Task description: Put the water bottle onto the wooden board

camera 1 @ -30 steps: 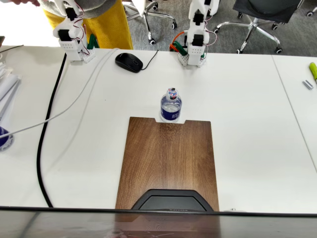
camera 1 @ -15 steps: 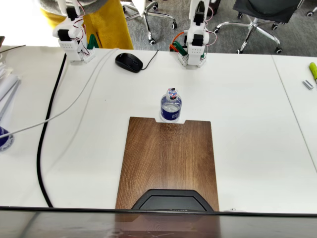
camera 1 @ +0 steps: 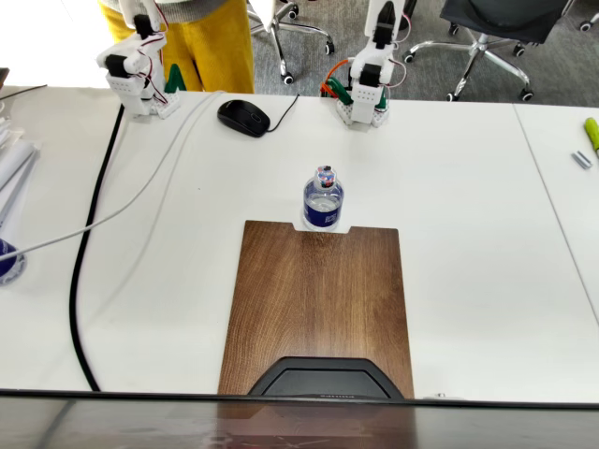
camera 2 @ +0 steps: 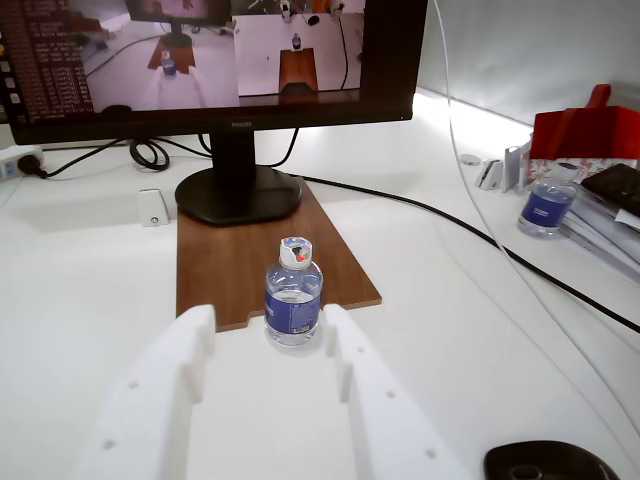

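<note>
**Beside the board's notch, a tippy target**

At the notched edge of the large dark brown wooden board [camera 1: 318,304], the small clear blue-labelled water bottle [camera 2: 293,303] is standing upright on the white surface [camera 1: 468,206]. The white hand [camera 2: 267,345] is hanging only part open, well short; an off-centre approach is risking toppling it.

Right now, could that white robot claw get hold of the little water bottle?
Not yet: the gripper is too narrowly open, though lined up with the water bottle, which stands upright at the wooden board edge, bare table between.
</note>
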`<act>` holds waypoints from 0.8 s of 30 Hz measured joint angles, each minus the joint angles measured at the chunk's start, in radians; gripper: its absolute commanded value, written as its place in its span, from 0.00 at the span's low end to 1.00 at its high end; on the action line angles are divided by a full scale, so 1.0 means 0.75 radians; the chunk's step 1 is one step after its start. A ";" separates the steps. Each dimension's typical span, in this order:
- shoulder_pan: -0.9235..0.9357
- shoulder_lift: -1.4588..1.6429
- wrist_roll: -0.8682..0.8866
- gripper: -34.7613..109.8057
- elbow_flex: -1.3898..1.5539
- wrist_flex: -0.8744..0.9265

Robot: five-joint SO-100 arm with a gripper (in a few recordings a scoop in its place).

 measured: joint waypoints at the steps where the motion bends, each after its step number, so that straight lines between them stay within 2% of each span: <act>1: 0.006 0.000 0.010 0.34 0.027 0.000; 8: 0.004 -0.002 0.057 0.34 0.188 0.002; 24: -0.096 0.000 0.082 0.34 0.268 0.002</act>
